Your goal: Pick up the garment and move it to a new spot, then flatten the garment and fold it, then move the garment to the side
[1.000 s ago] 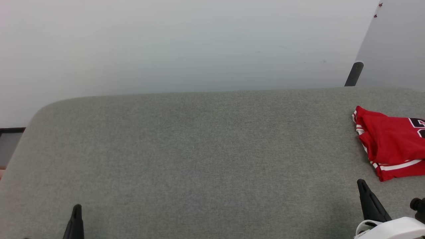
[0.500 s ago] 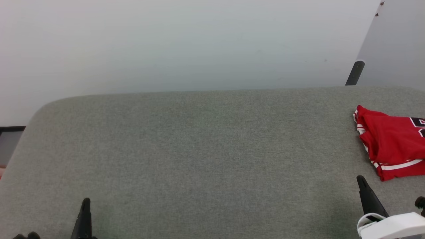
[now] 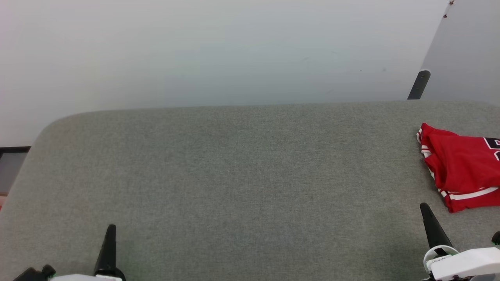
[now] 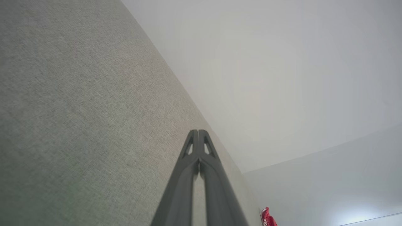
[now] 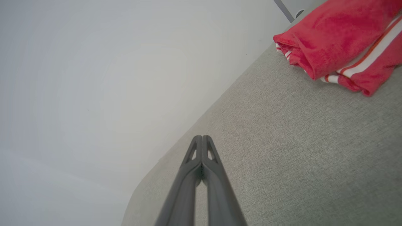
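The folded garment lies at the desk's far right, just ahead and to the right of the right pincer, striped hem nearest it. The left pincer sits well apart. Both pincers are pressed closed, holding nothing.

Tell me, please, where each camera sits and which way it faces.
Head view: on the head, looking forward and down over the grey surface; left gripper lower left, right gripper lower right.
Left wrist view: on that wrist, looking along the shut left gripper across the grey surface.
Right wrist view: on that wrist, looking along the shut right gripper across the grey surface.
Shared: head and right wrist views show the red garment.
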### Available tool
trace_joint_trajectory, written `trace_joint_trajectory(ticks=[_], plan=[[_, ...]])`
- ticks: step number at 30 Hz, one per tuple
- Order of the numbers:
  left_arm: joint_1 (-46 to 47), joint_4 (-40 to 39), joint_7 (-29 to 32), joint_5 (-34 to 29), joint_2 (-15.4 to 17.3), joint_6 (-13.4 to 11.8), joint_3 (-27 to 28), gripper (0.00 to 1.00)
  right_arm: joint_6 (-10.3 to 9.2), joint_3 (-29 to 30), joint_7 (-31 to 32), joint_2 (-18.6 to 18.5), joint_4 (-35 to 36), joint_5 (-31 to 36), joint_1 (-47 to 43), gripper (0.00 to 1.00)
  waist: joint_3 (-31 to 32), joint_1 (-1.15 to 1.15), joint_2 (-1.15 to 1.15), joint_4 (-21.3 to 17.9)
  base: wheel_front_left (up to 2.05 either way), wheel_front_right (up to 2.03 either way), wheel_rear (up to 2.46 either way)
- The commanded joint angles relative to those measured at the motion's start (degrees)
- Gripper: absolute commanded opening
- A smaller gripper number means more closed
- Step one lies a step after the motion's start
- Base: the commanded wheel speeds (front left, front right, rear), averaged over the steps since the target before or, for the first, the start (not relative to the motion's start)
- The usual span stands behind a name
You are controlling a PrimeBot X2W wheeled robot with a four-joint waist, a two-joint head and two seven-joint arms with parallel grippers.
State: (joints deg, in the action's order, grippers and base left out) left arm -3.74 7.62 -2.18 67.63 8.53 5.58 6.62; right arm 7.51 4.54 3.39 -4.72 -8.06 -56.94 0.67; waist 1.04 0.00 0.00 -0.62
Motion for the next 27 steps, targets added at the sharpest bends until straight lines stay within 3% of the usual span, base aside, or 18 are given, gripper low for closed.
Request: trace_joint_trajectory(ticks=[1, 27], plan=[[1.2, -0.2, 0.3, 1.1, 0.1, 0.4, 0.2, 0.0, -0.01, 0.3, 0.1, 0.1, 0.2, -1.6, 1.5, 0.0, 0.0, 0.0, 0.0, 0.0, 0.0, 0.0, 0.0], [5.4, 2.8, 4.2, 11.9, -2.5, 1.2, 0.1, 0.0, 0.0, 1.2, 1.6, 0.9, -2.6, -17.0, 3.6, 0.0, -0.5, 0.0, 0.0, 0.2, 0.0, 0.0, 0.0]])
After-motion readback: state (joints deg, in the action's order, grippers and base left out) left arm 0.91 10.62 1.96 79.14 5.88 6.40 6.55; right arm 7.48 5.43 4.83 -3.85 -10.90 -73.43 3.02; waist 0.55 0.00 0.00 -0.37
